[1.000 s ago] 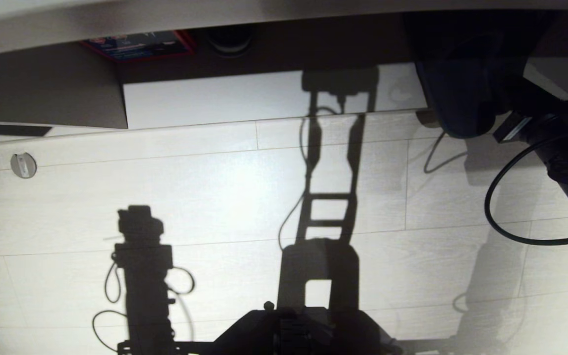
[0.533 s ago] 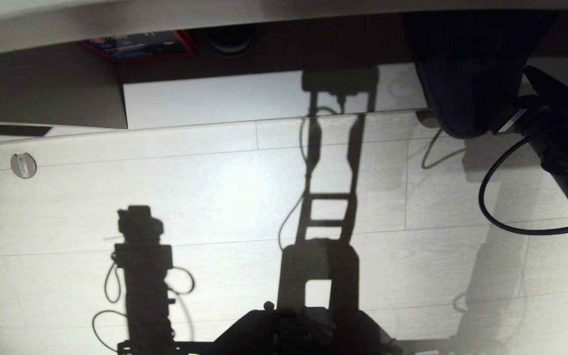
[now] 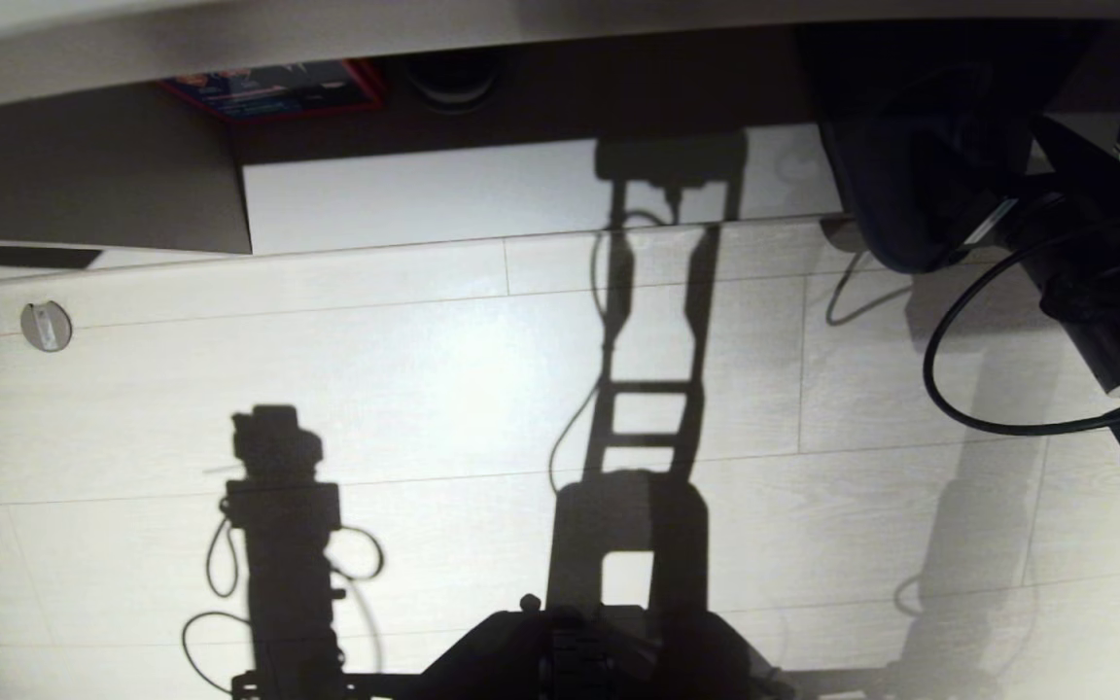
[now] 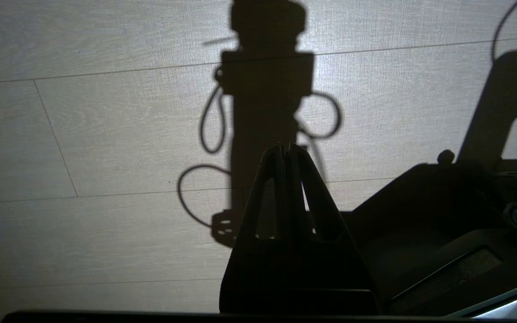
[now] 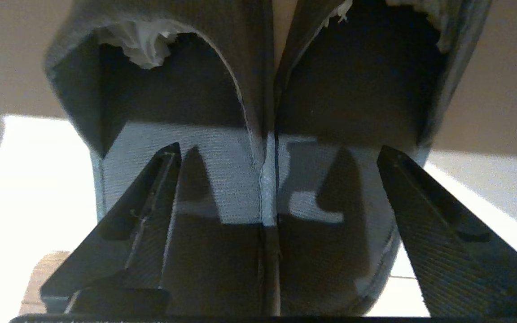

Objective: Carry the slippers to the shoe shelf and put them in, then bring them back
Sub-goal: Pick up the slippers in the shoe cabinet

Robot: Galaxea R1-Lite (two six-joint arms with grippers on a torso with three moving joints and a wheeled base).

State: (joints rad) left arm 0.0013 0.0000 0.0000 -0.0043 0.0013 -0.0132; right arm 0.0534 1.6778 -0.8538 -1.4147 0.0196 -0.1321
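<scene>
The slippers sit side by side, touching along their inner edges, open backs facing the right wrist camera, with some pale fluffy lining showing up in the toe ends. They're lying flat on a bright white board, under a pale wood-grain panel, so they look to be in the shoe shelf. In the head view they're just a dark lump at the right end of that white board, half in the shadow under the top panel.

The right gripper is spread wide, one finger over each slipper's heel area, not pinching anything. Released, basically. The right arm comes in from the right edge of the head view with a black cable looping off it.

The left gripper hangs over the pale plank floor, its fingers pressed together and nothing between them. Its shadow, cable loops included, falls on the floor just ahead of it.
</scene>
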